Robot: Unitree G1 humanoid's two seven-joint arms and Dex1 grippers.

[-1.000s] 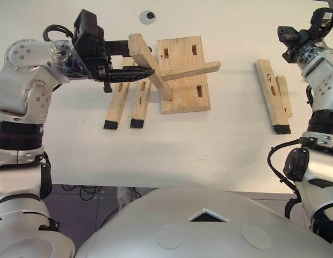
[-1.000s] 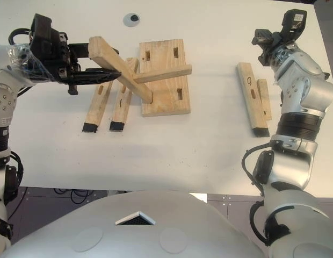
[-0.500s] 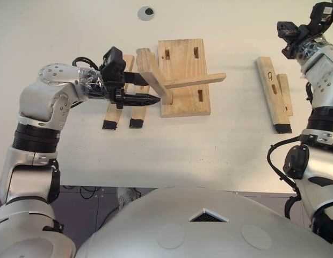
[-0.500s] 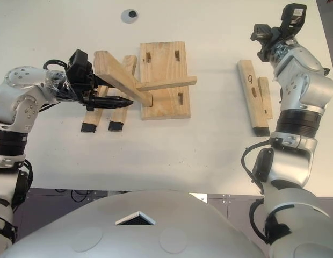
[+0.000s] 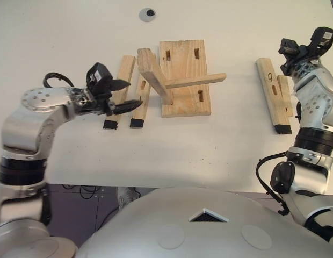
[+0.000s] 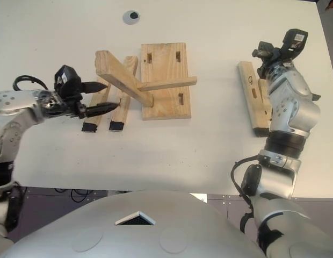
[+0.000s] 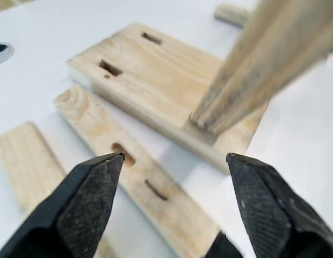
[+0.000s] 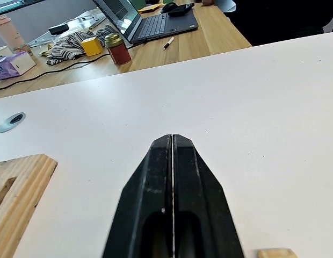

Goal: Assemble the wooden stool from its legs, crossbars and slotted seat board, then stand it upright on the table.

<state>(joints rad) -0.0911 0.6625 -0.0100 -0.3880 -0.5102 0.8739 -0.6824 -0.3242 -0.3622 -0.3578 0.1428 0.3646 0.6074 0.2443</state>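
The left claw (image 7: 175,156) is hanging with its black fingers (image 7: 86,204) spread wide apart over a loose leg (image 7: 96,123), which is lying flat on the white surface (image 7: 59,27) just beside the slotted seat board (image 7: 156,91). A blurred wooden piece (image 7: 268,54) is standing in the board near its edge, leaning outward. A second loose leg (image 7: 19,158) is lying alongside the first.

Seat board (image 5: 181,67): pale bare wood, visible grain, matt, looks unvarnished. Legs (image 5: 125,69) and crossbar (image 5: 201,81): same wood, slot edges rough-cut. Leg tips (image 5: 109,124): black, material unclear. Surface (image 5: 209,145): white, smooth, matt. Left fingers (image 7: 86,204): black, grainy matt face. Right fingers (image 8: 150,215): black, smoother, slight sheen.
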